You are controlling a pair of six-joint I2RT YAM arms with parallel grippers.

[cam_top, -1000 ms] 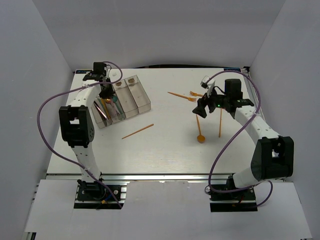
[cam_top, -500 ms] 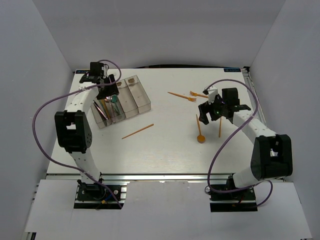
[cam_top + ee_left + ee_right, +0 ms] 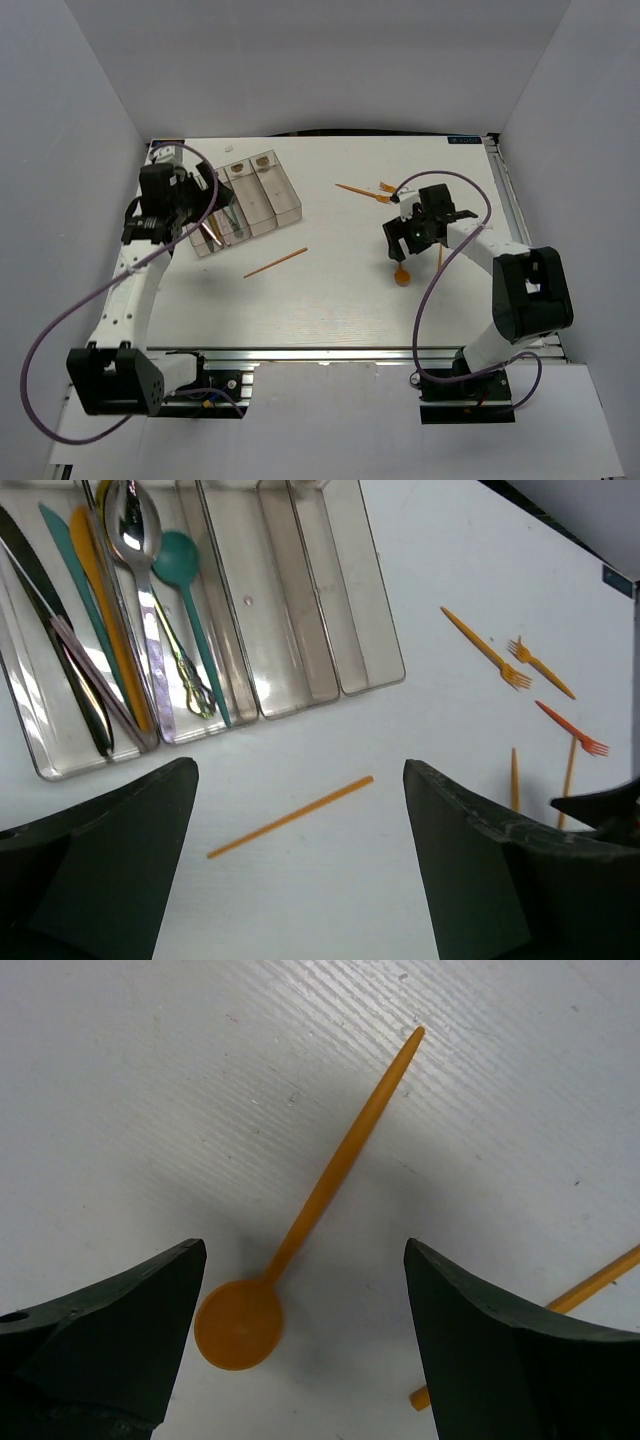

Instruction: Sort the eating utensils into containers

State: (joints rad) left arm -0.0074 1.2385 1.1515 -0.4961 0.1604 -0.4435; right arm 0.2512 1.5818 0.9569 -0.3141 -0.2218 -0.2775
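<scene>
The containers point(image 3: 283, 198), clear bins joined in a row, sit at the back left. In the left wrist view the containers point(image 3: 352, 600) hold dark, teal and orange knives point(image 3: 75, 660) in one bin and a metal spoon and a teal spoon point(image 3: 183, 575) in the bin beside it; two bins are bare. My left gripper point(image 3: 200, 208) hovers open and empty by their left end. An orange stick point(image 3: 290, 816) lies on the table between its fingers' line of sight. My right gripper point(image 3: 305, 1340) stands open right over an orange spoon point(image 3: 300, 1230), not touching it.
Orange forks point(image 3: 365, 190) and a red fork point(image 3: 572, 730) lie at the back right. A second orange stick point(image 3: 440, 255) lies just right of the orange spoon point(image 3: 401, 277). White walls close in the table on three sides.
My left gripper opened and drew up from the bins. My right gripper moved down and nearer until it stood over the orange spoon.
</scene>
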